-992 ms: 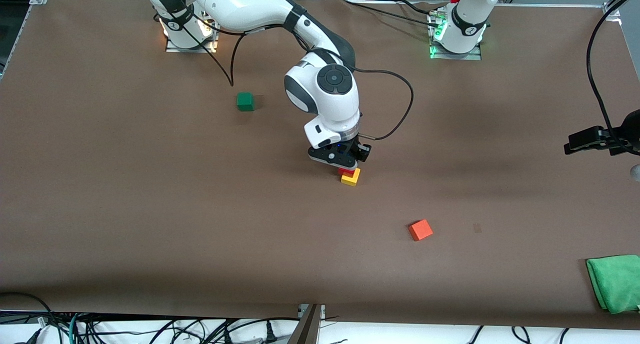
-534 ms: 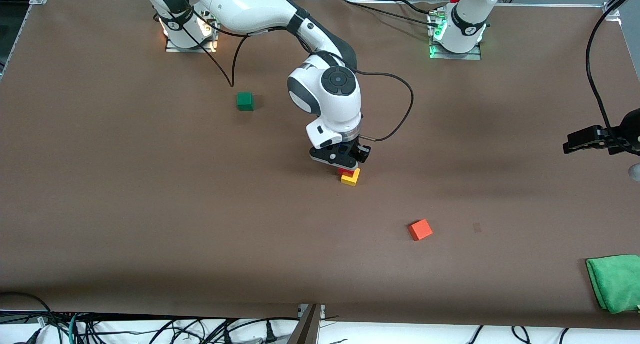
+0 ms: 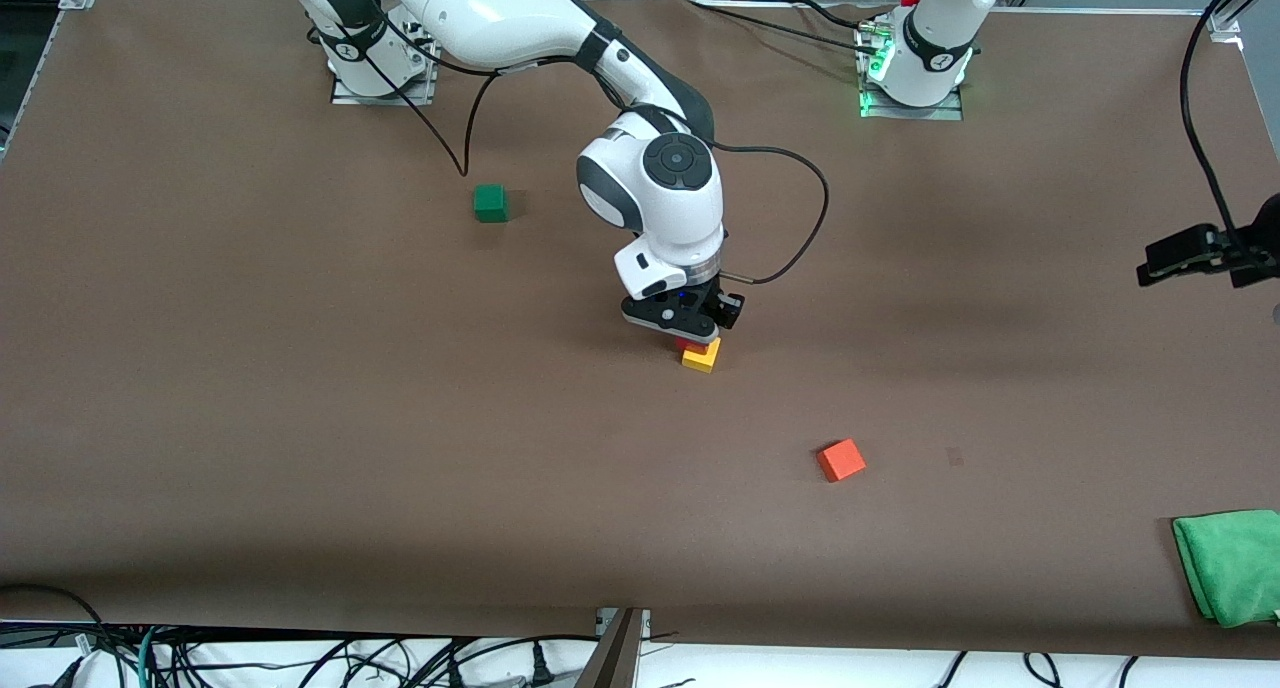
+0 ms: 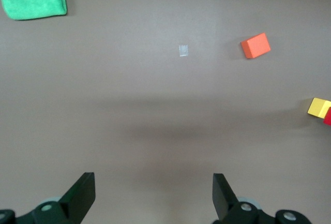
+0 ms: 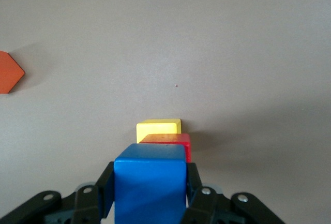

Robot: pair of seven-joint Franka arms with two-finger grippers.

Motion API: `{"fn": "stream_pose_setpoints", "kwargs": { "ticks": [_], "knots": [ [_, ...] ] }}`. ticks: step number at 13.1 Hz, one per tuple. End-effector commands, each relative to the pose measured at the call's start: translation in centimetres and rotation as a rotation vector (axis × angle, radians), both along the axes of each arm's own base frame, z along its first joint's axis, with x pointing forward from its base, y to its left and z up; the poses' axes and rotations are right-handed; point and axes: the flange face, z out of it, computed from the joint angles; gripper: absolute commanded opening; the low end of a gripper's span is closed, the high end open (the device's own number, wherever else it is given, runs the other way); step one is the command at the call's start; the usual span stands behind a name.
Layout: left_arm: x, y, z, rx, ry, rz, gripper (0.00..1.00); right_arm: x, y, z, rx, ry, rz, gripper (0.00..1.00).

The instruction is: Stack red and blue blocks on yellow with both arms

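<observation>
Green cloth (image 3: 1232,566) sits at the tabletop (image 3: 300,418) corner nearest the camera, left arm's end. Orange cube (image 3: 841,460) lies farther in, clear of all edges, toward the left arm's end from the stack.

Yellow cube (image 3: 700,358) near tabletop centre, red cube (image 3: 686,345) on top of it, set off a bit so a strip of yellow shows on the camera side. Right claw (image 3: 690,330) is directly over the stack, clamped on the blue cube (image 5: 150,185); both fingers (image 5: 106,188) press its side faces. From the right wrist view blue hangs above red; can't tell if they touch.

Green cube (image 3: 490,202) farther back, toward the right arm's end, well apart from the stack.

Left claw (image 4: 153,195) hangs wide and empty over bare tabletop at the left arm's end edge; left arm is moving toward the back of the table.
</observation>
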Motion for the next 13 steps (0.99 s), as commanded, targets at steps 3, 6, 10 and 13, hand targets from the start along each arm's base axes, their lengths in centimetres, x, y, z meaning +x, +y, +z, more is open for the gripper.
{"fn": "stream_pose_setpoints", "kwargs": {
  "ticks": [3,6,10,13],
  "knots": [
    [-3.2,-0.1,-0.2,-0.018,-0.039,0.008,1.0,0.6,0.4,0.3,0.008,-0.037,-0.01,0.97],
    [-2.8,1.1,-1.1,-0.045,-0.032,0.036,1.0,0.7,0.3,0.3,0.007,-0.042,-0.011,0.97],
    [-2.6,1.0,-0.9,-0.045,-0.036,0.033,1.0,0.8,0.3,0.7,0.01,-0.045,-0.009,0.99],
    [-2.1,1.2,-1.1,-0.042,-0.035,0.032,1.0,2.6,-1.6,5.4,0.021,-0.034,-0.042,0.99]
  ]
}}
